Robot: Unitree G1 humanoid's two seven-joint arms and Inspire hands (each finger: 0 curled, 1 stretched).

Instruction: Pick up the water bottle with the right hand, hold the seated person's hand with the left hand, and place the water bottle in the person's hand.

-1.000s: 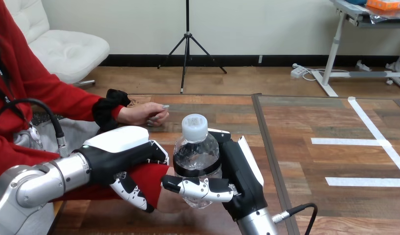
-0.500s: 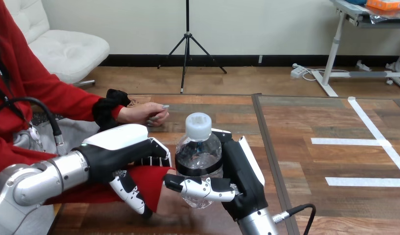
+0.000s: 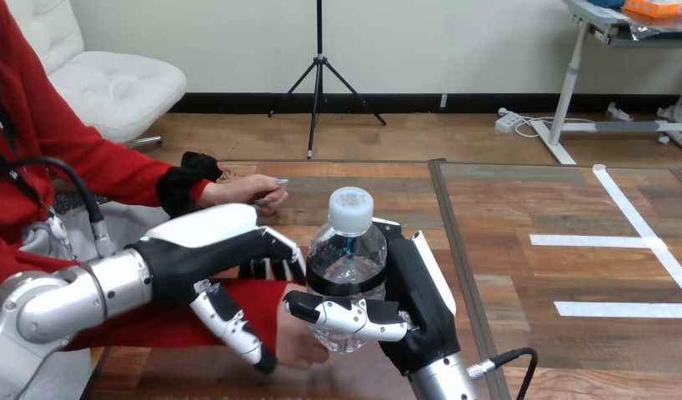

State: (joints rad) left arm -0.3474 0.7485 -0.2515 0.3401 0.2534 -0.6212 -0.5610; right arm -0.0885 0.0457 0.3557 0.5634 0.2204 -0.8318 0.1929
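Delivering step, I'd judge: right hand point(image 3: 414, 293) has its fingers clamped round the clear, rounded plastic water bottle point(image 3: 348, 260), white ribbed cap up, upright above the wooden surface point(image 3: 529, 350). Its base is beside the person's near hand point(image 3: 298, 343); contact unclear. Left hand point(image 3: 206, 237) fingers and thumb are open over the red-sleeved wrist point(image 3: 258, 297). Next: settle the bottle into the palm, then loosen; smooth plastic may slip.

Bare table point(image 3: 571, 275) lay open beyond the right hand point(image 3: 404, 300); leftward, the water bottle point(image 3: 348, 258), left hand point(image 3: 213, 258), the person's near hand point(image 3: 300, 343) and the person's far hand point(image 3: 242, 193) crowded the way.
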